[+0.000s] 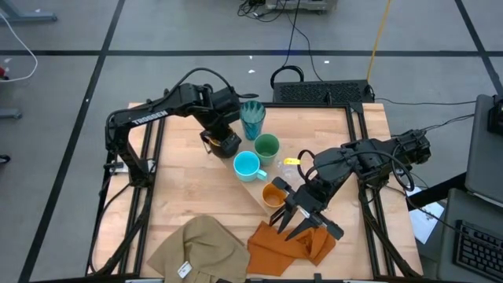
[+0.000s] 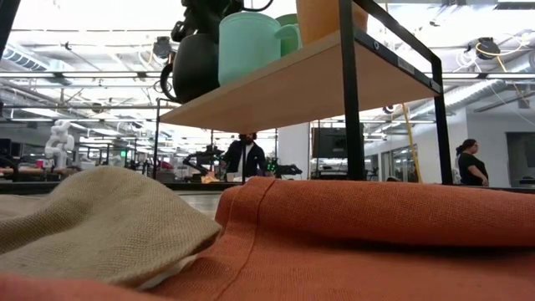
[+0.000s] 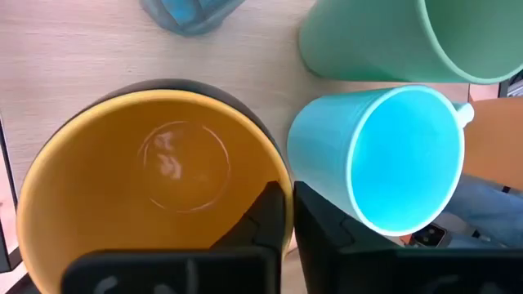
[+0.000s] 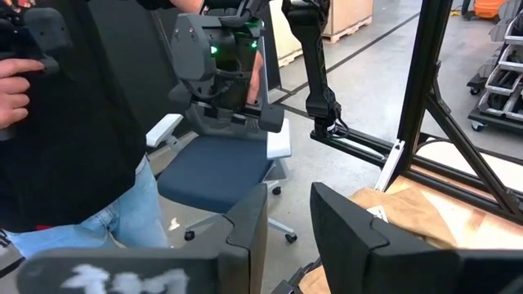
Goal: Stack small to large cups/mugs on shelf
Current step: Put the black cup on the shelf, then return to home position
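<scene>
— Item one, left jaws?
— My left jaws (image 3: 290,214) are clamped on the rim of the dark mug (image 3: 155,184), yellow-orange inside, standing on the shelf (image 1: 318,130).

— Neighbours of that mug?
— Light-blue mug (image 1: 247,165) just beside it, with the green cup (image 1: 266,146) next to that. Ribbed teal cup (image 1: 252,116) also near the mug. Orange cup (image 1: 273,193) stands beyond the light-blue mug, farther from the dark mug.

— Item two, right jaws?
— My right jaws (image 1: 302,222) stand slightly apart, holding nothing, over the orange cloth (image 1: 292,242), beside the tan cloth (image 1: 200,250) on the table (image 1: 181,189).
</scene>
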Robot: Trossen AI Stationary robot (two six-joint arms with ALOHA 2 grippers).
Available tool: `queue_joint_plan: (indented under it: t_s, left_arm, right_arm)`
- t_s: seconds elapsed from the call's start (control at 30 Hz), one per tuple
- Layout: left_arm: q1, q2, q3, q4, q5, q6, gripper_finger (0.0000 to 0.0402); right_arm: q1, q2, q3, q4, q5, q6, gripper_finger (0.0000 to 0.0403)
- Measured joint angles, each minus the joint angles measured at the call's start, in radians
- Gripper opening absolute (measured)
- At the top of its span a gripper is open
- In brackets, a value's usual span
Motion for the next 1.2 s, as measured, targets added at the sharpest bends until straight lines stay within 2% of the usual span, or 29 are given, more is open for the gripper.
queue_joint_plan:
  t_s: [0.17, 0.3, 0.7, 1.2]
  left_arm:
    - [0.0, 0.001, 0.0, 0.006, 0.001, -0.002, 0.0062]
    - [0.0, 0.001, 0.0, 0.009, 0.009, -0.007, 0.0078]
    - [-0.003, 0.001, 0.0, 0.04, -0.016, -0.007, 0.0081]
    - [0.0, 0.001, -0.001, 0.047, 0.0, -0.003, 0.0084]
  right_arm:
    - [0.0, 0.0, 0.0, 0.0, 0.0, 0.001, 0.0084]
    - [0.0, 0.0, 0.0, 0.0, 0.0, 0.001, 0.0084]
    - [0.0, 0.0, 0.0, 0.007, 0.0, 0.017, 0.0084]
    - [0.0, 0.0, 0.0, 0.006, 0.0, 0.023, 0.0084]
